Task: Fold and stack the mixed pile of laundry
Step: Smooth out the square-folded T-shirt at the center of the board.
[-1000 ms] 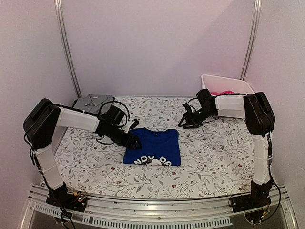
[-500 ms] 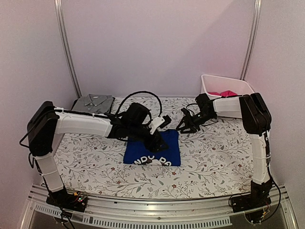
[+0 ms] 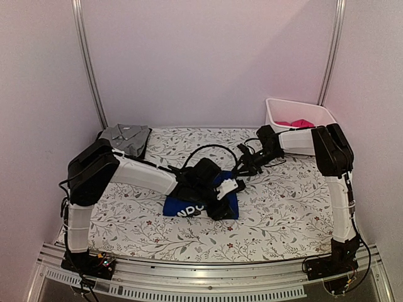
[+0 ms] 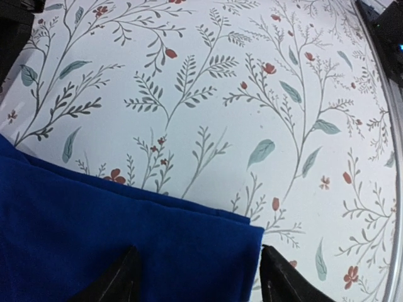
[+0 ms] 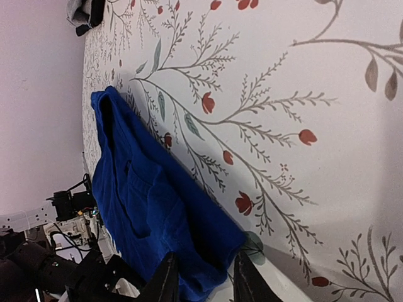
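Note:
The royal-blue garment (image 3: 179,208) lies folded at the table's middle, its white print partly under my left arm. My left gripper (image 3: 222,205) reaches across it to its near right corner. In the left wrist view that gripper (image 4: 200,284) is open, with the blue corner (image 4: 126,239) between its fingertips. My right gripper (image 3: 242,167) sits low at the garment's far right corner. In the right wrist view it (image 5: 204,282) stands open astride the blue edge (image 5: 145,207). A grey collared shirt (image 3: 126,135) lies folded at the back left. A magenta-pink garment (image 3: 295,123) rests in the bin.
The white plastic bin (image 3: 275,112) stands at the back right corner. The white floral table covering (image 3: 283,201) spreads under everything. Metal frame rails (image 3: 88,69) rise at the back corners. The left arm's cable (image 3: 208,150) loops above the blue garment.
My left arm swung from the blue garment's left side across to its near right corner. The right gripper edged left toward the far right corner. Both pairs of jaws narrowed somewhat.

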`<action>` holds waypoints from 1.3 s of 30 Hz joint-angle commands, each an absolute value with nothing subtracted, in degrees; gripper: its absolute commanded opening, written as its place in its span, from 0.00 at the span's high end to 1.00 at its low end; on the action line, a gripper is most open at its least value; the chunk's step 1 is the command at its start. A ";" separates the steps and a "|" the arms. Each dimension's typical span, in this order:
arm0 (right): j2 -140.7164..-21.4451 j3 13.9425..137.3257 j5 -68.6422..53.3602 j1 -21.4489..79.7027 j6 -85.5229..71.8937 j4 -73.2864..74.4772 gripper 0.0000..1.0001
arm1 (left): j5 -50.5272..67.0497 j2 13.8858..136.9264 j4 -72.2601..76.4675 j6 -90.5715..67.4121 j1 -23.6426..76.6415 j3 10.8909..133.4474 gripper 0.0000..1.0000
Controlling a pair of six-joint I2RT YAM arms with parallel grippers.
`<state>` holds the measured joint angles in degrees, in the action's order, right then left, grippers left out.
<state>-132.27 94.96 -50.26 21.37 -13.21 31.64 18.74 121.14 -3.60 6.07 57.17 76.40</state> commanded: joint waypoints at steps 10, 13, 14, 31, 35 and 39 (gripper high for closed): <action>-134.12 101.31 -52.71 21.27 -10.10 33.01 1.00 | 25.59 118.96 -2.47 11.36 57.53 66.86 0.41; -134.20 103.34 -52.04 21.19 -10.50 32.28 1.00 | 25.66 118.93 -2.63 11.43 57.39 66.72 0.42; -134.37 104.20 -52.02 21.13 -10.75 32.03 1.00 | 25.80 118.90 -2.56 11.45 57.39 66.71 0.42; -127.96 95.12 -44.28 20.33 -8.55 46.93 0.49 | 27.37 118.56 -2.02 11.23 55.77 66.62 0.41; -129.78 96.22 -46.86 20.45 -10.42 46.06 0.50 | 27.65 118.99 -2.47 11.54 55.77 67.26 0.41; -132.79 99.15 -50.67 21.41 -11.09 46.46 0.53 | 27.65 119.35 -3.06 11.71 55.68 67.71 0.40</action>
